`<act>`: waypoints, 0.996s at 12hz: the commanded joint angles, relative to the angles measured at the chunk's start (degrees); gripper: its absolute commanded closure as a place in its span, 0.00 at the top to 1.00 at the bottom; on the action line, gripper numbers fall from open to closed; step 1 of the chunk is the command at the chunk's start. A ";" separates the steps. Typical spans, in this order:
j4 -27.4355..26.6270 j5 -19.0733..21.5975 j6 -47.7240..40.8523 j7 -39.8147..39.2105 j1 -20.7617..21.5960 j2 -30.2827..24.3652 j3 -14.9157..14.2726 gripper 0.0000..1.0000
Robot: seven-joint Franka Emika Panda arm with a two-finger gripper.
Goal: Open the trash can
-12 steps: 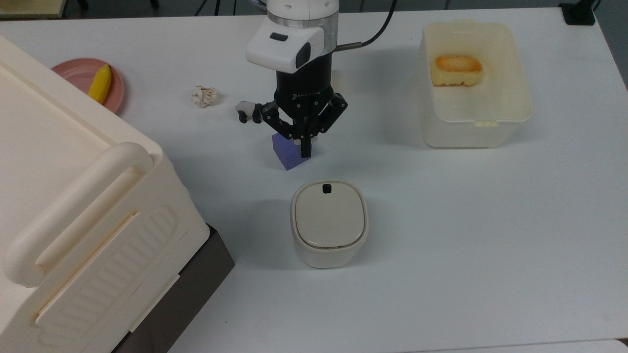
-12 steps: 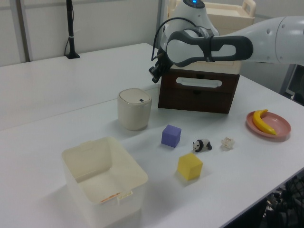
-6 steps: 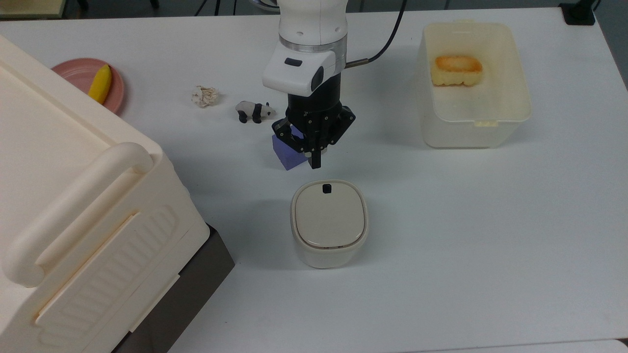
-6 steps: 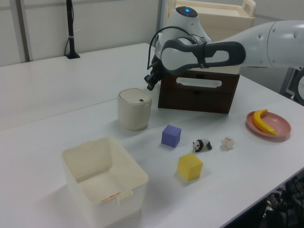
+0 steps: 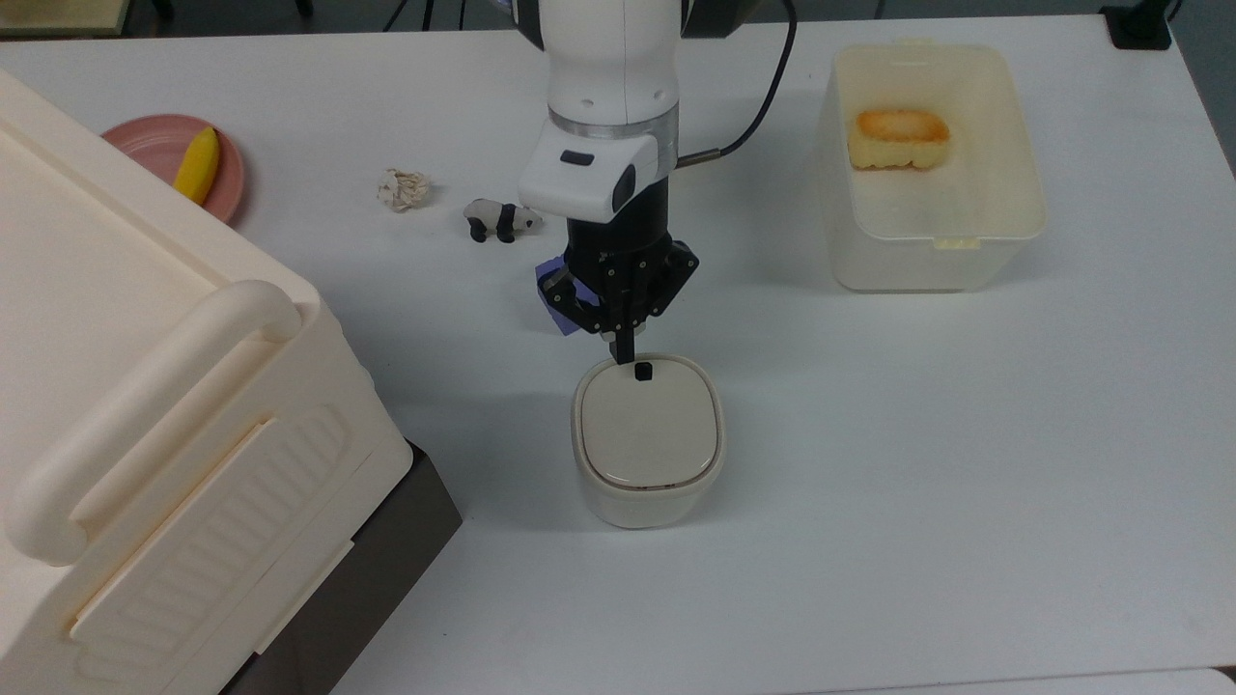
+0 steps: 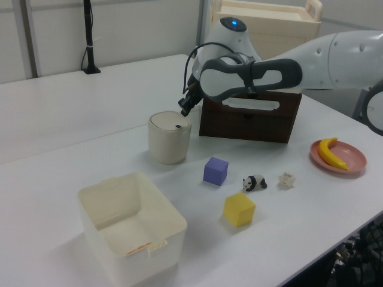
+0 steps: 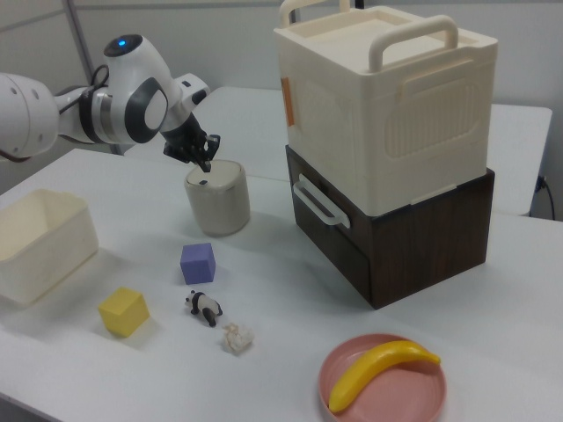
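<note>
Trash can (image 5: 648,442) mid-table, lid flat and closed, button (image 5: 643,370) on the rim side toward the arm; gripper (image 5: 628,355) fingers together, tip just above that button

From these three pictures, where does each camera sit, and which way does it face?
Top view: above the table, looking down on the trash can; arm and claw enter from the picture's top.
Left view: beside the table, tub nearest, facing the brown drawer box; arm enters from the picture's right.
Right view: the opposite side, banana plate nearest; arm enters from the picture's left.
All three show the claw over the can's black button.
</note>
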 commanded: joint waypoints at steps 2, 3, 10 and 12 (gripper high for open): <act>0.45 2.19 1.24 -5.26 -0.22 0.93 0.29 0.00; 0.45 2.19 1.24 -5.35 -0.22 1.02 0.29 0.00; 0.10 2.10 1.24 -6.32 -1.18 2.16 2.13 0.00; 0.10 2.10 1.24 -6.59 -1.27 2.43 2.22 0.00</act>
